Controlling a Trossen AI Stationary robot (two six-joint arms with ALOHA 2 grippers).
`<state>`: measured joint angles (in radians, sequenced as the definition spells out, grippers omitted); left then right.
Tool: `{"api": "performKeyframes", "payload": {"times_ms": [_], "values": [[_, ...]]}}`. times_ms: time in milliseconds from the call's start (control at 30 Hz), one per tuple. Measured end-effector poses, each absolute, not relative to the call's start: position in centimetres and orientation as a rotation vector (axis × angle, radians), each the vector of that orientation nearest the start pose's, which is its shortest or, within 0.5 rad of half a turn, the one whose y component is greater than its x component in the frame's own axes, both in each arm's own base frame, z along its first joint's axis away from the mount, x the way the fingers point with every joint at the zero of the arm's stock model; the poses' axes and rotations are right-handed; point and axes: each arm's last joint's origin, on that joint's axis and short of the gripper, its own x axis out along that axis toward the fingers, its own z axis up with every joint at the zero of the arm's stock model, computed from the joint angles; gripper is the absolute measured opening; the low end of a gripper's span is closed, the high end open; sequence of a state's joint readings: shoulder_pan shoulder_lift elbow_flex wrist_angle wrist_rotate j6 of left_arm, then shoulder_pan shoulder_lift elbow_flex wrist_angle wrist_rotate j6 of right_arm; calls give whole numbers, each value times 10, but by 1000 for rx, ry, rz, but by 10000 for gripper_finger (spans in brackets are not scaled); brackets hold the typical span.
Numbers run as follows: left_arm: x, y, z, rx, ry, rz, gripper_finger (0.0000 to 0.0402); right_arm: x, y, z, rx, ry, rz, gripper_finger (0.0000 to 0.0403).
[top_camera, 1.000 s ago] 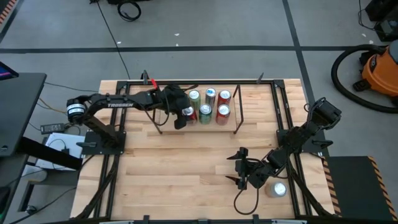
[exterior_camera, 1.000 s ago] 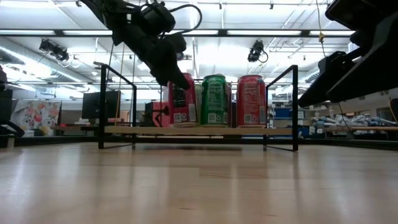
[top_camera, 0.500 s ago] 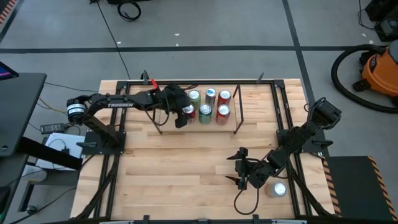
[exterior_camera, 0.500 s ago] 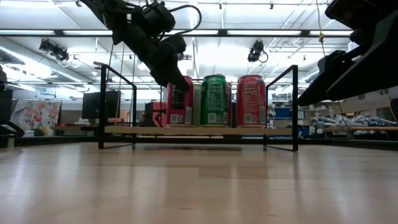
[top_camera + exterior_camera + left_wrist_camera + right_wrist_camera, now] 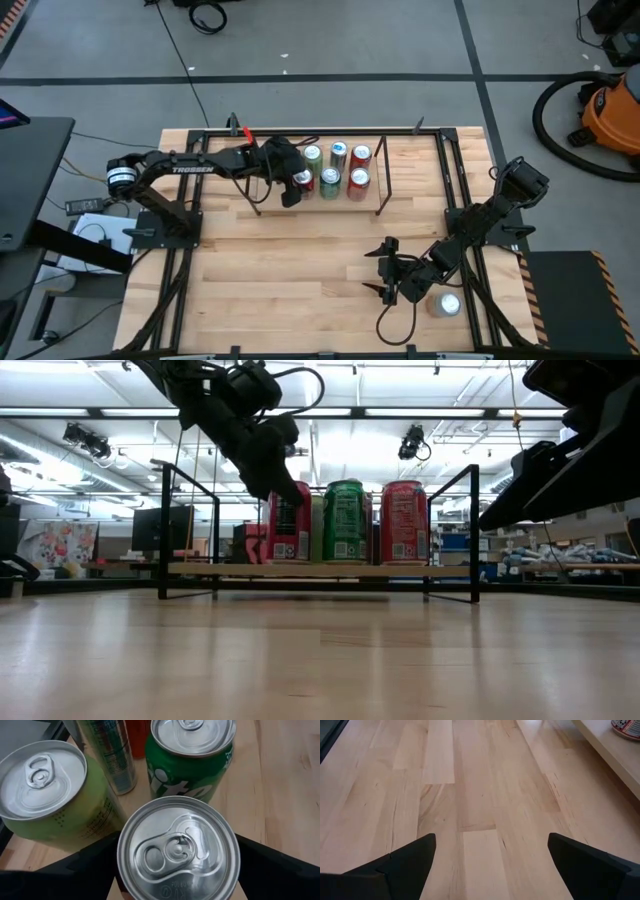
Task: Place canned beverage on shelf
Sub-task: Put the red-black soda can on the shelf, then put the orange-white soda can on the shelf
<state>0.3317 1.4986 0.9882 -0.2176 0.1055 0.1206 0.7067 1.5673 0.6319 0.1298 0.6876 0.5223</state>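
Note:
The shelf (image 5: 373, 195) stands at the table's far middle; its light wood deck (image 5: 440, 570) carries several upright cans. My left gripper (image 5: 299, 185) reaches over the shelf's left end and is open around a red can (image 5: 290, 525), next to a green can (image 5: 346, 522) and another red can (image 5: 404, 522). The released can's silver top (image 5: 177, 850) is large in the left wrist view. My right gripper (image 5: 385, 270) is open and empty, low over the table at the near right. My left gripper has the red can loose between its two fingers (image 5: 90, 862), one on each side of the can's upper wall just under the rim (image 5: 121, 851). The fingers slant down from the table's left. The can stands upright, its base at the deck's near left (image 5: 290, 563).
A silver-topped can (image 5: 445, 304) stands at the near right beside my right arm. A light green can (image 5: 45, 795) and a slim can (image 5: 112, 755) stand close behind the released one. A black frame (image 5: 450, 170) edges the table. Bare wood (image 5: 290, 270) lies at the near middle.
The red can in my left gripper has gone from slightly tilted to upright and a little toward the table's left, at the deck. My left gripper has let go of it.

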Motion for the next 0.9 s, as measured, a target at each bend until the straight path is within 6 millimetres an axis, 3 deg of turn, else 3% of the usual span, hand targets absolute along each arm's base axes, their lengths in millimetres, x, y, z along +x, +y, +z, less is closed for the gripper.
{"api": "performKeyframes", "payload": {"times_ms": [300,567,700,900], "values": [[298,102,248,-80,747,194,357,221,165,141,-9,593,-140,396],[303,103,278,-31,753,193,358,222,164,141,-7,592,-142,396],[305,101,303,-14,740,191,358,222,164,141,-8,592,-142,396],[312,80,329,16,710,128,358,221,164,140,-4,615,-123,396]]}}
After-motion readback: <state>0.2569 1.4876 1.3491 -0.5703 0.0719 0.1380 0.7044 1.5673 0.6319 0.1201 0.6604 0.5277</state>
